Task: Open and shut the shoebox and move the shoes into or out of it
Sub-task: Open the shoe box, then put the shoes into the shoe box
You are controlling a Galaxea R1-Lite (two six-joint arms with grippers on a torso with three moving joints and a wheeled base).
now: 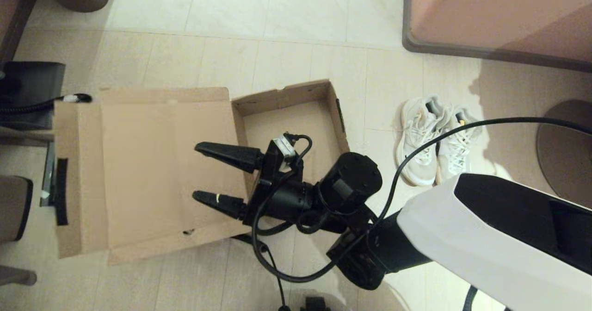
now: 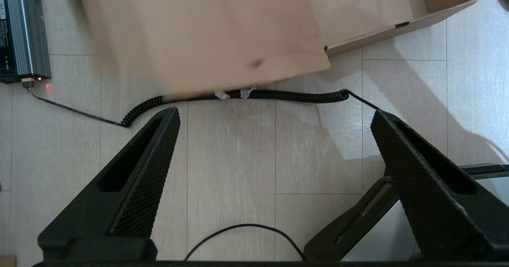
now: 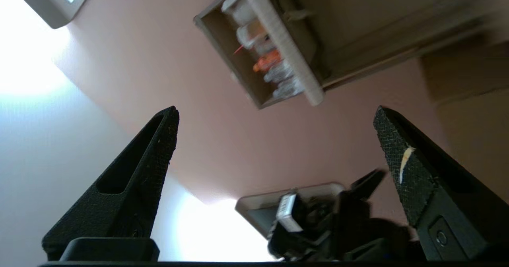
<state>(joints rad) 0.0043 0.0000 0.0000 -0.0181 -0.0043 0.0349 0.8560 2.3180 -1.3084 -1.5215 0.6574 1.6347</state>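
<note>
R gripper point(image 1: 200, 173) jaws wide over 1 shoebox point(image 1: 286, 130) – 2 shoes point(image 1: 434, 139) beside.

The left gripper point(image 2: 274, 116) is seen spread wide above tiled floor point(image 2: 230, 151). A coiled black cable point(image 2: 278, 95) is laid just beside the shoebox point(image 2: 206, 32), whose lid is flapped open. A grey device point(image 2: 24, 32) is seen nearby.

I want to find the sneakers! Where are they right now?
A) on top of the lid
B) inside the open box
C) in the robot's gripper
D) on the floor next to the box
D: the shoes sit side by side on the floor, to the right of the open box, which has nothing in it; the right gripper is open and holds nothing.
</note>
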